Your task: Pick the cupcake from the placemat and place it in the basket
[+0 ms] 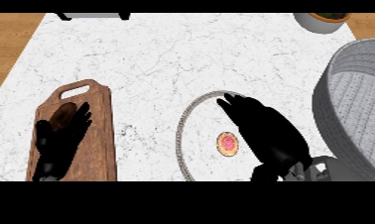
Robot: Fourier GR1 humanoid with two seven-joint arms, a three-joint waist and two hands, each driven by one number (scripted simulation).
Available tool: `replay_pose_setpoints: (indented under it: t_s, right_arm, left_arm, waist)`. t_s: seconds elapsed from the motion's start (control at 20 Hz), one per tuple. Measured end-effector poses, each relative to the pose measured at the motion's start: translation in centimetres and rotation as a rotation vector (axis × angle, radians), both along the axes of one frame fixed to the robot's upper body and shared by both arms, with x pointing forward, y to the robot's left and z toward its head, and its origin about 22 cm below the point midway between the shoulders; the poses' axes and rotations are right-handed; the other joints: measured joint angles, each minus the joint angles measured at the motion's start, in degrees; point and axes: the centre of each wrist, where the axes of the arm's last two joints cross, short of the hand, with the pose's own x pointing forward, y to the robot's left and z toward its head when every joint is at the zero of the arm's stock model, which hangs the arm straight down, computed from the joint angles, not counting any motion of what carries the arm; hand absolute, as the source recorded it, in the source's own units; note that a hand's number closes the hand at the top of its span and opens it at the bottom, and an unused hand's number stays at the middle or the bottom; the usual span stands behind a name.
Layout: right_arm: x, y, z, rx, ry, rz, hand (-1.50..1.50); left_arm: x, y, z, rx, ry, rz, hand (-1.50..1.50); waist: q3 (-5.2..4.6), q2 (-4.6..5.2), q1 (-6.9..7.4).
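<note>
Where the counter (183,54) fills your view, you see white marble with grey veins, and wood floor (16,27) at the far left and far right corners. A pot (322,21) sits at the far right edge, and a dark-legged object (93,15) is cut off at the far edge. At your left lies a wooden board (99,134) with a handle slot pointing away from you; your left hand (62,136) rests over it, fingers straight and relaxed. The cupcake (227,143) sits upright on the round placemat (192,114), seen from above as a disc, so you can tell no long axis. Your right hand (264,129) hovers just right of it, fingers extended, holding nothing. The grey basket (350,114) stands at the right; what shows of its inside holds nothing.
</note>
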Motion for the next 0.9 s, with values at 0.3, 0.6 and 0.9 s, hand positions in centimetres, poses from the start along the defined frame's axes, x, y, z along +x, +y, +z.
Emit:
replay_pose_setpoints:
  t_s: [0.3,0.6,0.9]
  right_arm:
    - [-0.1,0.7,-1.8,-0.005,-0.01,-0.019,-1.5]
    - [0.7,0.9,-3.4,0.01,-0.024,-0.037,-1.5]
    - [0.7,1.4,-4.7,0.006,-0.022,-0.026,-1.5]
  left_arm:
    - [0.1,0.2,0.3,0.006,0.016,0.003,0.0]
    - [-0.1,-0.3,0.1,0.009,0.007,-0.002,0.0]
    - [0.1,-0.2,-0.1,0.001,0.023,0.002,0.0]
  waist:
    - [0.01,-0.01,0.06]
    - [0.0,0.01,0.09]
    - [0.1,-0.03,0.07]
